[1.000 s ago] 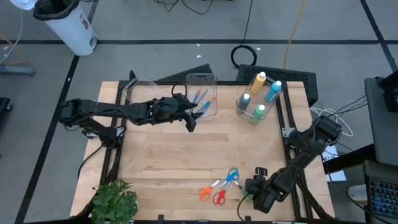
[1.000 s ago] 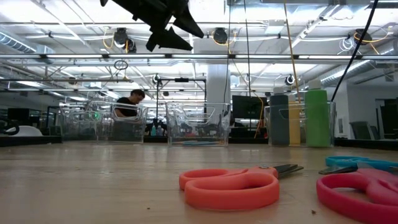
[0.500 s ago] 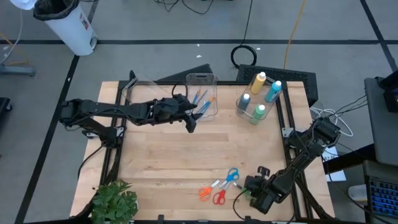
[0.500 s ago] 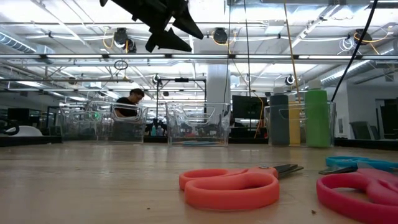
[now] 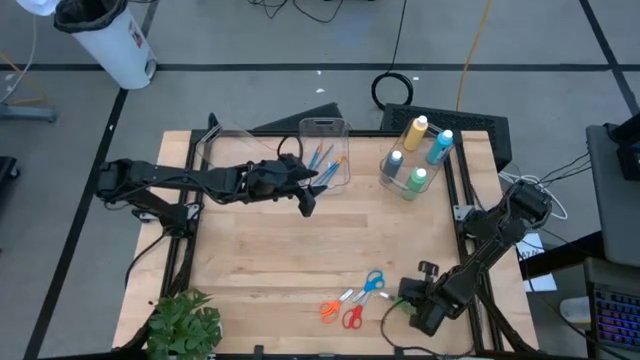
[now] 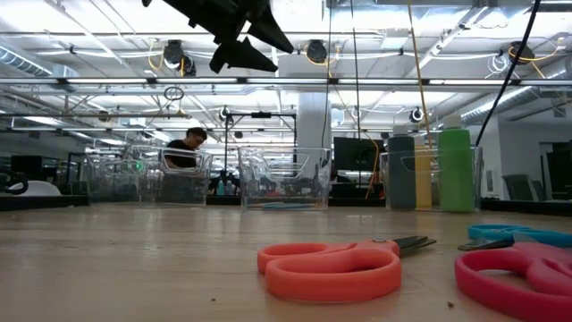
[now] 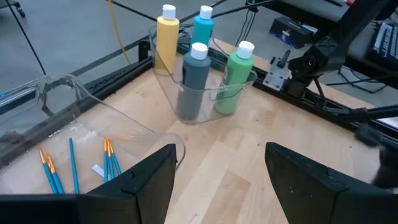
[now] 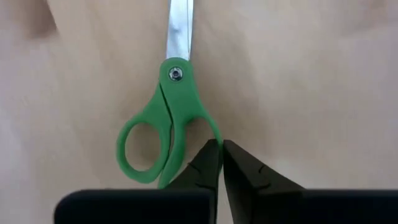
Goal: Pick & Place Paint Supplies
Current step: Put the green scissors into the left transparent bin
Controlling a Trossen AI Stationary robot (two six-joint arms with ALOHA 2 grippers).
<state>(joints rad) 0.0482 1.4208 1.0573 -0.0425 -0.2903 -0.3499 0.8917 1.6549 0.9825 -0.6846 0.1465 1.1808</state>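
Right hand [image 8: 221,163]: low at the table's near right edge; fingers pressed together on one handle loop of the green scissors [image 8: 165,121].
Green scissors: held just off the table [image 5: 280,250], blades pointing away from the right hand; one loop is visible beside the fingers, the other is pinched between them.
Left hand [image 7: 217,171]: raised above the table's far side, just beside the brush bin [image 5: 325,150]; fingers set well apart, holding nothing.
Brushes [image 7: 74,163]: blue-handled with orange ferrules, lying in the brush bin.
Bottles [image 7: 198,78]: yellow, blue, grey-blue and green, all white-capped, upright together in a clear bin [image 5: 400,180] at the far right corner.
Orange scissors [image 6: 335,266]: flat near the table's front edge, beside the red scissors [image 6: 527,268] and the blue scissors [image 6: 523,234].
Plant [image 5: 183,325]: near left corner of the table.
Person [image 6: 188,148]: in the room beyond the table, behind the bins.
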